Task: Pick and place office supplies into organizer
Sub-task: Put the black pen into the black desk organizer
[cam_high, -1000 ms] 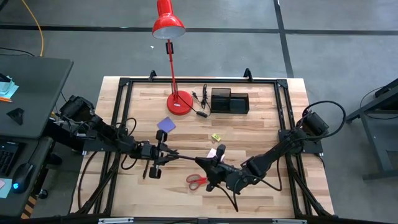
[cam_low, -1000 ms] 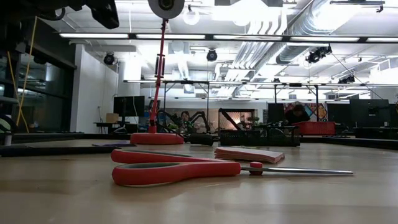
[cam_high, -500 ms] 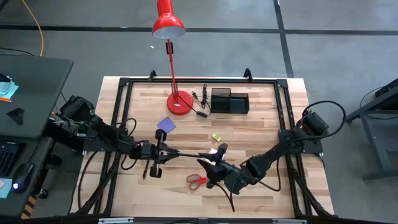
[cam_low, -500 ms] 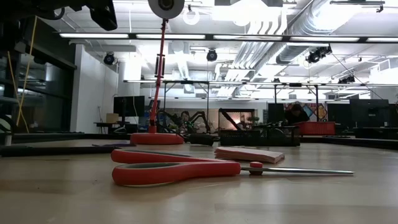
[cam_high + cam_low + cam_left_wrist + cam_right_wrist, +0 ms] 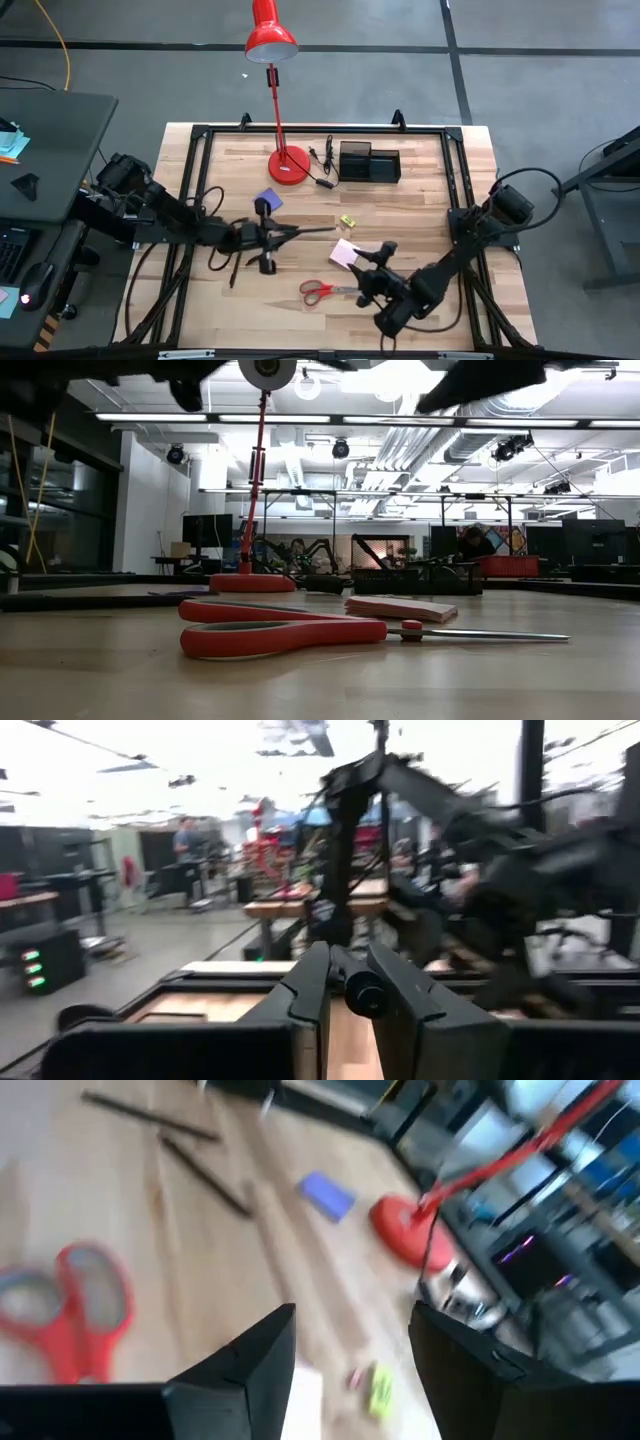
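Because the pen (image 5: 310, 230) is pinched only near one end by the left gripper (image 5: 275, 232), with most of its length sticking out toward the table's middle, it could be tilted or slipped out on the way to the organizer (image 5: 369, 162), which sits well apart at the far edge beside the lamp base (image 5: 288, 166); the free end could also be caught on the lamp. The left fingers are seen closed on the pen, while the right gripper (image 5: 372, 265) is held partly spread and empty above the table near the pink note pad (image 5: 343, 253) and the scissors (image 5: 320, 291).
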Controlling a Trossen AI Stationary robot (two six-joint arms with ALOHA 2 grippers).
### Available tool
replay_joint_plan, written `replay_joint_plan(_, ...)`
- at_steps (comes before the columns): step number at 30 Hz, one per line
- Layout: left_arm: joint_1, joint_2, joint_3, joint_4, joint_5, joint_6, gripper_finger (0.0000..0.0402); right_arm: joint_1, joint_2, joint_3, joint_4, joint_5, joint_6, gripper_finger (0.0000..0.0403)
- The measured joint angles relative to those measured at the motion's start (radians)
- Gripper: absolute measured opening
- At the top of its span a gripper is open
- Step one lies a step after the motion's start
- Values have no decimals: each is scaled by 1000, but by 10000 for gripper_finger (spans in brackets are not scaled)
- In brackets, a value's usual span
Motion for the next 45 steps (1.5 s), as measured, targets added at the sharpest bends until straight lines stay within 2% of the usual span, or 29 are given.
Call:
replay_joint_plan(4,89,0,80,-152,-1,-1,54,36,0,0,-123,-49,201,188)
replay_joint_plan(7,170,0,165,-313,37,-2,58,55,0,0,-163,-52,282,188)
replay_joint_plan(11,286,0,304,-566,192,-60,35,65,0,0,-173,-44,295,188)
replay_joint_plan(14,367,0,399,-709,278,-86,34,65,0,0,-177,-45,296,188)
replay_joint_plan(23,569,0,580,-998,313,-71,54,64,0,0,-183,-93,296,188)
replay_joint_plan(27,648,0,585,-1007,434,-80,37,64,0,0,-188,-96,297,188)
replay_joint_plan(32,731,32,589,-979,527,-132,37,64,0,0,-193,-96,314,188)
replay_joint_plan(37,775,128,586,-949,541,-157,53,64,0,0,-193,-95,335,188)
replay_joint_plan(45,791,285,592,-789,557,-158,35,64,0,0,-195,-96,354,188)
